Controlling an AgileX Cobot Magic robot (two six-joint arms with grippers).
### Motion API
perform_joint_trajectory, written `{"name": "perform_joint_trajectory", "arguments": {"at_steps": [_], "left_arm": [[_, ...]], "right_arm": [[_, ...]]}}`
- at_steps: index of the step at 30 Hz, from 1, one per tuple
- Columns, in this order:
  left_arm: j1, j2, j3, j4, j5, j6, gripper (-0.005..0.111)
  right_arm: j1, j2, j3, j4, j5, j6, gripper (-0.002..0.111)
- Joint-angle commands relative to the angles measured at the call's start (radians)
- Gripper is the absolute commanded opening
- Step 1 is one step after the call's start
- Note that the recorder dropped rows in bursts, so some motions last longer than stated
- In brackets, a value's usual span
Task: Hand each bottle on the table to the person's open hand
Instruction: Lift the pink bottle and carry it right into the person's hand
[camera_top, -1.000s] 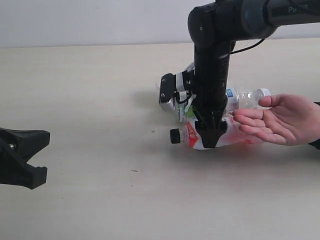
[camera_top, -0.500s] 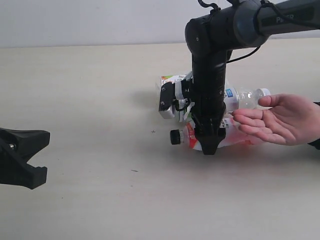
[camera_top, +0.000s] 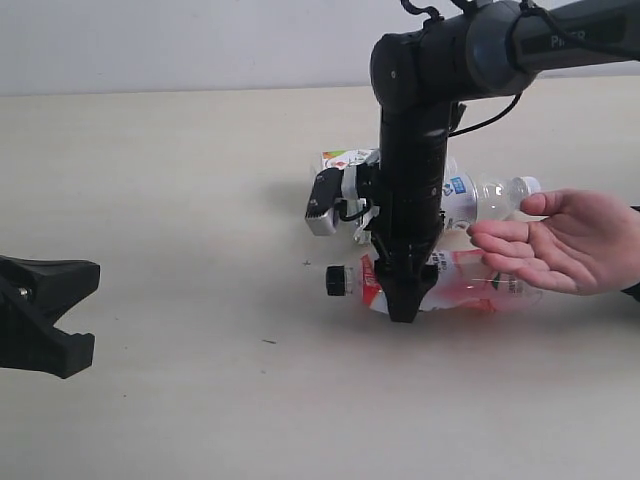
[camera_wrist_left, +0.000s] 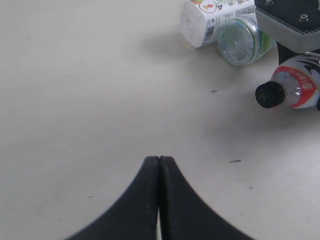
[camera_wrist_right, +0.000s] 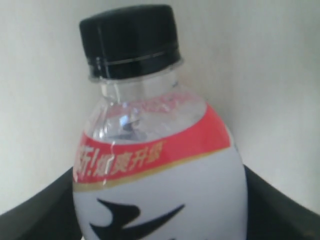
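Observation:
My right gripper (camera_top: 403, 303) points down and is shut on the red-white bottle (camera_top: 455, 289), which lies level with its black cap (camera_top: 335, 281) pointing left, just above or on the table (camera_top: 180, 200). The wrist view shows that bottle (camera_wrist_right: 160, 170) filling the space between both fingers (camera_wrist_right: 35, 215). The person's open hand (camera_top: 560, 248) waits palm up at its right end. The blue-white bottle (camera_top: 482, 196) lies behind the arm. The white colourful-print bottle (camera_wrist_left: 207, 19) and the green-lime bottle (camera_wrist_left: 241, 41) lie side by side. My left gripper (camera_wrist_left: 159, 160) is shut and empty, far to the left.
The right arm's black links (camera_top: 420, 120) stand over the bottle cluster and hide most of the green-lime bottle in the exterior view. The left gripper's body (camera_top: 40, 312) rests near the table's left side. A tiny dark speck (camera_wrist_left: 235, 161) marks the tabletop.
The right gripper has shifted slightly left and lower in the picture with the red-white bottle, whose cap now sits further left. The hand and left gripper have not moved.

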Motion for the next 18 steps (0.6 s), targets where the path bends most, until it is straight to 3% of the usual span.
{"name": "perform_joint_trajectory", "arguments": {"at_steps": [1, 10, 18], "left_arm": [[-0.003, -0.007, 0.005, 0.002, -0.009, 0.001, 0.0], [-0.003, -0.007, 0.005, 0.002, -0.009, 0.001, 0.0], [-0.003, -0.007, 0.005, 0.002, -0.009, 0.001, 0.0]], "right_arm": [[0.006, -0.031, 0.001, 0.023, 0.0, 0.014, 0.0], [0.09, -0.104, 0.001, 0.088, 0.0, 0.02, 0.0], [0.141, -0.156, 0.001, 0.138, 0.0, 0.244, 0.0]]}}
